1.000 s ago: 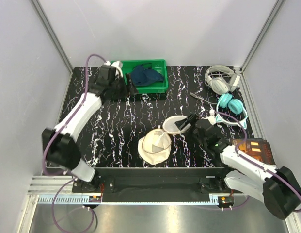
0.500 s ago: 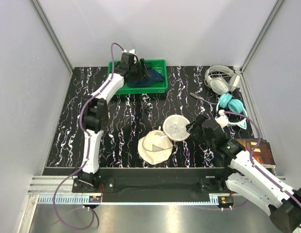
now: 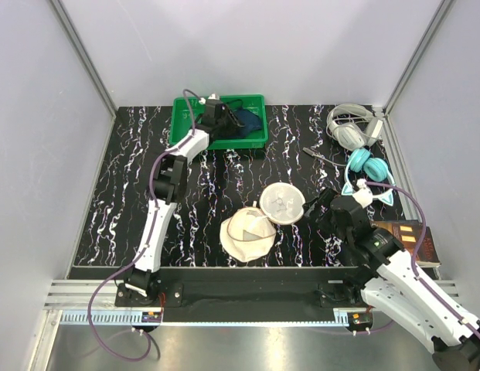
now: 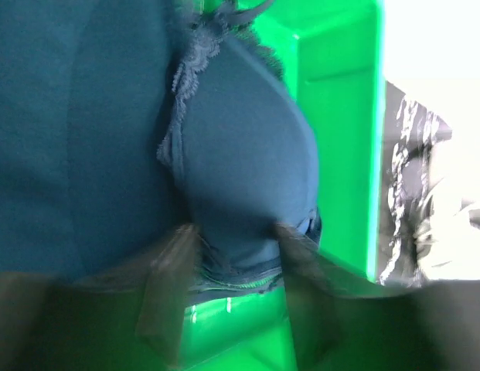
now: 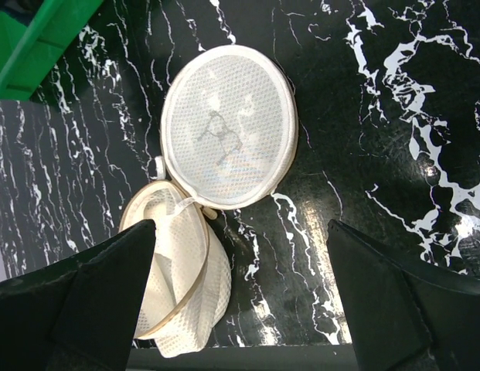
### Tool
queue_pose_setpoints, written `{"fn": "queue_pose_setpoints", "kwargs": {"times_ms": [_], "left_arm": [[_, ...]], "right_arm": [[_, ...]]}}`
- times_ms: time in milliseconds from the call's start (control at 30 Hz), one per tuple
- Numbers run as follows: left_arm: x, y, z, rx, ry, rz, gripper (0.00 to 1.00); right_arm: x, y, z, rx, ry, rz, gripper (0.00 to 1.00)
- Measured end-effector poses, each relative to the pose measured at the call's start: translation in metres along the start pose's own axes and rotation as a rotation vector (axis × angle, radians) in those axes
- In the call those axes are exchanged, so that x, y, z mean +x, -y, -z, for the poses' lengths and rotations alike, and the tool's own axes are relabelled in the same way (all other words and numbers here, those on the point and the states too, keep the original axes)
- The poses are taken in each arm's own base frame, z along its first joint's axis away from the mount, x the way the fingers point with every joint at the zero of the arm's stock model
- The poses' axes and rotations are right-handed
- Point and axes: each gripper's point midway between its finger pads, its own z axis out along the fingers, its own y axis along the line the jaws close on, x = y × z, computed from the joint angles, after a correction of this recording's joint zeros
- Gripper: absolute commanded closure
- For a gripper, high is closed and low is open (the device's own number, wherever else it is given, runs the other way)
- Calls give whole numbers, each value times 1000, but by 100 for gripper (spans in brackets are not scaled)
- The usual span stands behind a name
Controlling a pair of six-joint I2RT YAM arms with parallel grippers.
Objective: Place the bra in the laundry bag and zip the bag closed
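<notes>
left tool (image 4: 233, 232) straddles bra (image 4: 240, 154) cup in green tray (image 4: 340, 116), cannot tell if pinched; right tool (image 5: 241, 228) spread. risk: shallow edge grip slips.

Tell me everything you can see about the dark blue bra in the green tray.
The dark navy-blue soft fabric bra lies bunched in the green plastic tray at the far side of the black marbled table. Up close, one rounded, smooth cup shows, with scalloped lace trim along its edge. The left claw straddles the cup's lower edge, one finger on each side; blur hides whether it is gripping.
</notes>
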Motion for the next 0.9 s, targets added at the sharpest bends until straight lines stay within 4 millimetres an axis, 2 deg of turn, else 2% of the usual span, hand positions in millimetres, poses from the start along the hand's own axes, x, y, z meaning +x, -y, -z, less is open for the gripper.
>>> {"fn": "queue_pose_setpoints", "kwargs": {"times_ms": [33,67,167,333,400,467,533,633,700,767,833,900], "left_arm": [[2,-2,-4,4,3,18,82],[4,-4,-8,9,6,37,100],[3,-3,-12,27,11,93,100],[-13,12,-5,74,41,93,100],[-24,26,9,83,53,52,100],[-42,49,33,96,75,-11,100],[-64,77,65,117,110,-74,100],[-106,134,141,176,204,-183,100],[-129,171,201,224,278,-245,100],[-145,197,268,264,351,-302,100],[-149,208,322,280,398,-342,100],[-143,208,361,281,414,-366,100]], "right_arm": [[-2,-1,2,-4,2,-1,0],[-3,-3,3,-8,5,-3,0],[-5,-5,6,-18,11,-6,0],[-5,-3,8,-15,10,2,0],[-5,-2,7,-12,11,12,0],[-6,-2,7,-6,11,22,0],[-7,-3,7,-3,10,35,0],[-10,-7,5,-2,7,73,0],[-10,-11,2,-3,-5,111,0],[-8,-18,-2,-18,-30,173,0],[-3,-33,-7,-61,-76,248,0],[3,-48,-12,-115,-119,305,0]]}}
